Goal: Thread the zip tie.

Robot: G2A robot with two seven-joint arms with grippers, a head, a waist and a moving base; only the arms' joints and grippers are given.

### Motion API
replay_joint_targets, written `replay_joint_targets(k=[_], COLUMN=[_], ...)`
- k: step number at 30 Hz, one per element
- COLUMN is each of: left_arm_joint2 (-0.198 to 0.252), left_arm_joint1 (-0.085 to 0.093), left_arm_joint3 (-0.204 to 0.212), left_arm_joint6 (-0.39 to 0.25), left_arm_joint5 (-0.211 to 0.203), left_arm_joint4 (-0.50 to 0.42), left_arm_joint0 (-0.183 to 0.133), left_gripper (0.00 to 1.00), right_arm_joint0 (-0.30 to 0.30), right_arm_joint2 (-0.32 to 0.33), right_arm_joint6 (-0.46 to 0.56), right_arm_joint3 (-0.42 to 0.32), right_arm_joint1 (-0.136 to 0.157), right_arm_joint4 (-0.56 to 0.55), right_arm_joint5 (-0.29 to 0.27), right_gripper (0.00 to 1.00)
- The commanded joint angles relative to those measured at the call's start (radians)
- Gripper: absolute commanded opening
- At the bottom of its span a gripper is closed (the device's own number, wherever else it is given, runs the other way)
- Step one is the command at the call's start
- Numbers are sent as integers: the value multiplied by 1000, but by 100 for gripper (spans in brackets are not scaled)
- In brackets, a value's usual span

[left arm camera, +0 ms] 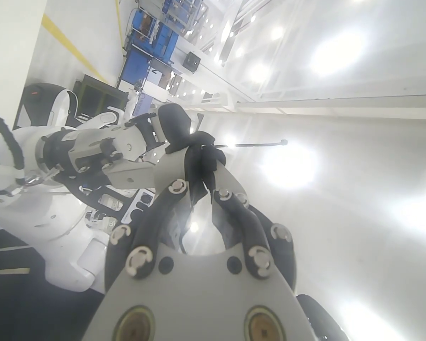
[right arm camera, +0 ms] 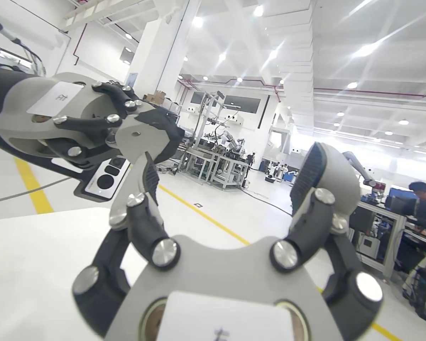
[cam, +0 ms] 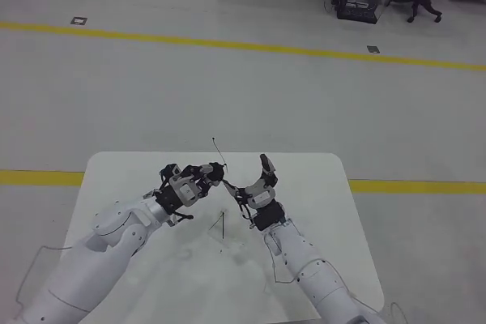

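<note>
A thin black zip tie (cam: pixel 217 151) (left arm camera: pixel 250 144) sticks out past the tips of my left gripper (cam: pixel 217 171) (left arm camera: pixel 203 154), which is shut on it above the white table (cam: pixel 324 243). The tie's small head is at the free end. A dark stretch of it also runs back between the left fingers. My right gripper (cam: pixel 249 176) (right arm camera: pixel 230 175) is open right beside the left one, with nothing between its ribbed pads (right arm camera: pixel 149 175). One right finger (left arm camera: pixel 172 122) almost touches the left gripper's tips (right arm camera: pixel 163 131).
Both grippers hover over the far middle of the table, whose surface is bare around them. A thin dark line (cam: pixel 222 224) lies on the tabletop below the grippers. Yellow floor stripes (cam: pixel 421 187) run behind the table.
</note>
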Motion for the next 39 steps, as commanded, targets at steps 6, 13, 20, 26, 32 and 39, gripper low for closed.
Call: replay_joint_targets(k=[6,13,20,26,32,39], left_arm_joint2=[-5,-8,-12,-13,-16,-14], left_arm_joint1=[0,0,1,1,2,1], left_arm_joint3=[-12,-26,-38,-46,-51,-51], left_arm_joint6=[0,-2,-2,-1,0,0], left_arm_joint5=[3,7,10,11,11,15], left_arm_joint4=[-1,2,6,9,12,12], left_arm_joint0=[9,19,28,35,44,50], left_gripper=[0,0,0,0,0,0], right_arm_joint0=[-6,-4,-6,-11,-19,-24], right_arm_joint2=[-2,-9,-15,-17,-17,-15], right_arm_joint6=[3,3,2,1,1,2], right_arm_joint3=[0,0,3,-1,-1,-4], right_arm_joint1=[-8,-17,-24,-28,-32,-34], right_arm_joint4=[16,21,19,13,8,2], right_arm_joint5=[-7,-25,-33,-38,-45,-52], right_gripper=[52,48,43,35,30,22])
